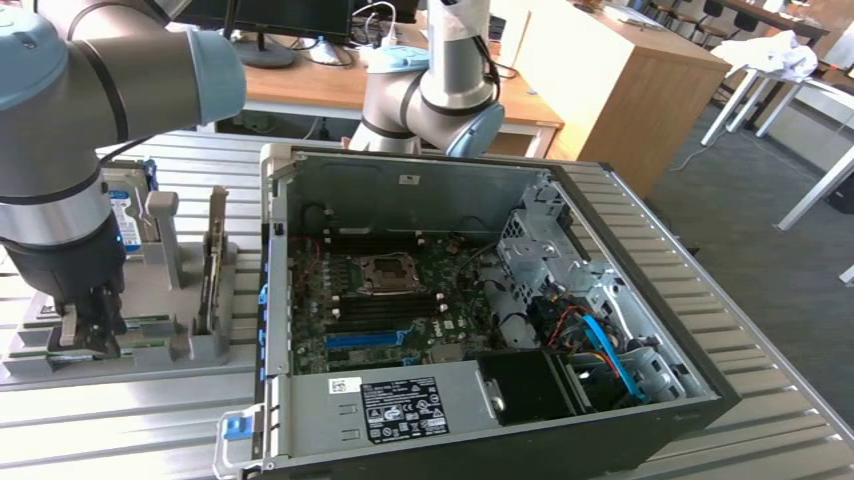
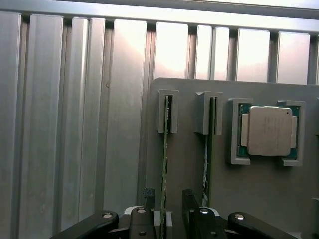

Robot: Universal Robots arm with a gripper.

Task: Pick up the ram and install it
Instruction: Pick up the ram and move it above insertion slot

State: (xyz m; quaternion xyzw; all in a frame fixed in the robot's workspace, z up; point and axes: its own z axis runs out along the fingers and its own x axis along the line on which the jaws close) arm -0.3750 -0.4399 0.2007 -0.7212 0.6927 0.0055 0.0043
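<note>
Straddling the ram point(image 2: 165, 149) standing on edge in its grey holder point(image 2: 259, 199), the spread pincer point(image 2: 168, 195) hovers at nine o'clock from the open computer case point(image 1: 400, 195), exterior view.

The computer case point(image 1: 414, 190) and parts holder point(image 1: 134, 362) are overlooked obliquely from above in the exterior view. The shared parts holder is viewed closely, straight down, from the wrist.

ram point(image 2: 165, 164) green; processor chip point(image 2: 269, 130) silver on green; holder point(image 2: 189, 154) grey; gripper point(image 2: 167, 215) black; table point(image 2: 75, 124) ribbed silver.
</note>
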